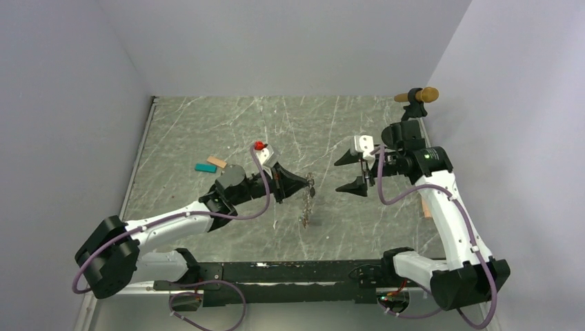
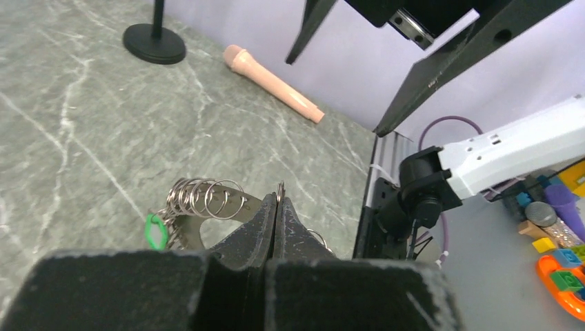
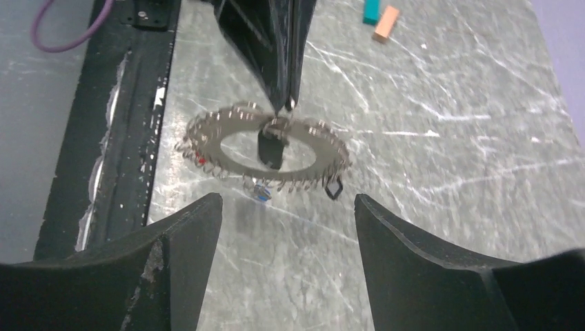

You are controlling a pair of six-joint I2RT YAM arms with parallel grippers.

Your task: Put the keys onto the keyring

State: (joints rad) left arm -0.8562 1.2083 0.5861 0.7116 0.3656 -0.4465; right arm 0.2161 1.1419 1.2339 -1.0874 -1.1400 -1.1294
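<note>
**Left gripper** (image 1: 304, 183): closed, its fingers (image 2: 265, 224) pressed together on the rim of the keyring (image 3: 227, 138). The keyring hangs from this grip over the middle of the bench (image 1: 207, 124). Its lower edge is clear of the bench.

**Keyring:** a flat metal loop edged with many small wire rings.

**Keys, all at the ring:**
- black-headed key (image 3: 270, 149) in the ring's opening, just below the pinch point
- second dark key (image 3: 334, 187) and blue key (image 3: 260, 192) at the edge facing the right gripper
- a small red head (image 3: 201, 160) on one side
- green key (image 2: 156, 231), seen by the left wrist camera

**Right gripper** (image 3: 286, 207): jaws spread wide, nothing between them. It faces the keyring, near but apart from it.

**Other items:**
- teal block (image 1: 205, 167) and tan block (image 1: 216, 162), side by side behind the left arm
- pink microphone (image 2: 272, 83) lying by the right wall, near a black round-based stand (image 2: 154, 43)
</note>
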